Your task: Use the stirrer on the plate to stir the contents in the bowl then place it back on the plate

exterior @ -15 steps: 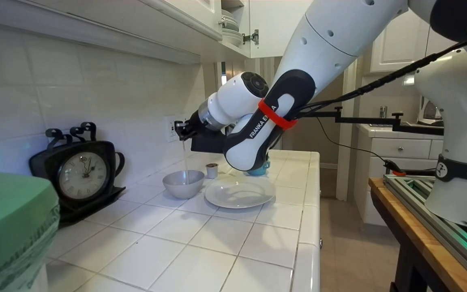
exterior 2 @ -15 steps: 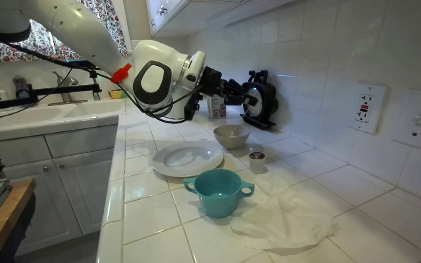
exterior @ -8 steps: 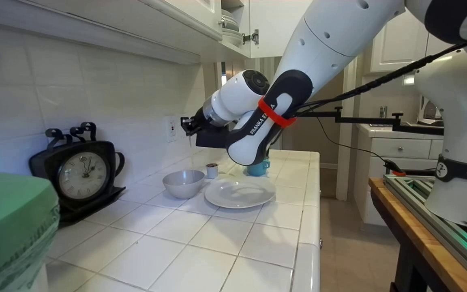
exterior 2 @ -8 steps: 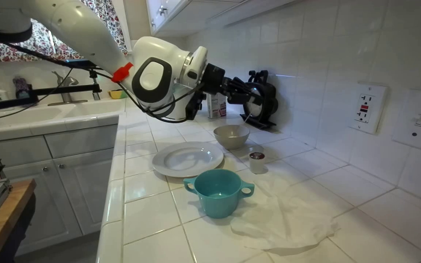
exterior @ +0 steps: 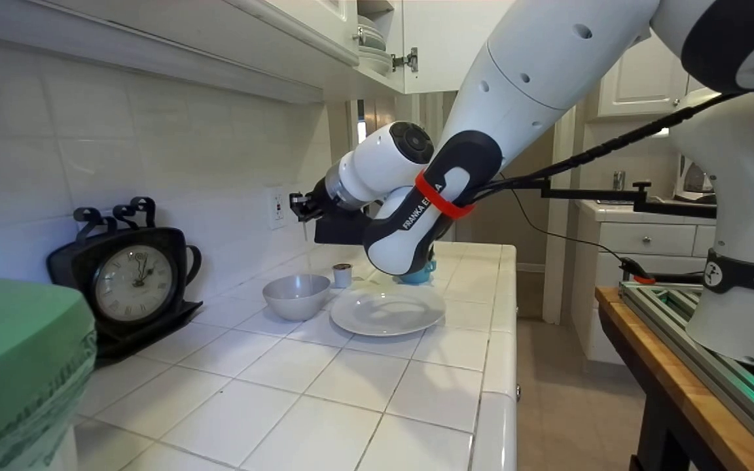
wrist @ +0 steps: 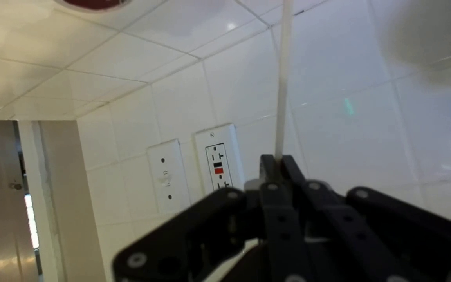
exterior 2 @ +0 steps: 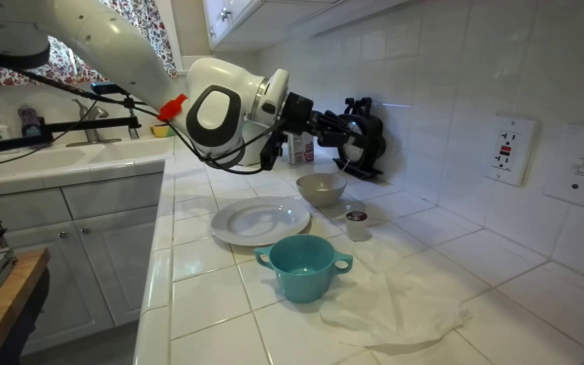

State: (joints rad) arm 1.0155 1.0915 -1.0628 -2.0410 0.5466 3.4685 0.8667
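Note:
My gripper (exterior: 298, 205) is shut on the top of the stirrer (exterior: 307, 243), a thin pale stick hanging down. In the wrist view the stirrer (wrist: 283, 78) runs out from between the closed fingertips (wrist: 276, 162). The grey-white bowl (exterior: 295, 302) stands below the gripper. In an exterior view the stirrer (exterior 2: 344, 166) slants down to the wall-side rim of the bowl (exterior 2: 321, 192); I cannot tell whether its lower end is inside. The round white plate (exterior 2: 260, 223) lies beside the bowl with nothing on it. A little pale matter shows in the bowl.
A blue two-handled cup (exterior 2: 304, 276) and a small white pod (exterior 2: 356, 228) stand near the plate and bowl. A thin white sheet (exterior 2: 398, 309) lies on the counter. A black clock (exterior: 131, 281) stands by the tiled wall. A green-lidded container (exterior: 20, 353) is at the edge.
The gripper has shifted along the wall, away from the clock, with the stirrer, rising and then dropping slightly. The stirrer's lower part showed inside the bowl earlier; now it shows at the far rim. Bowl and plate have not moved.

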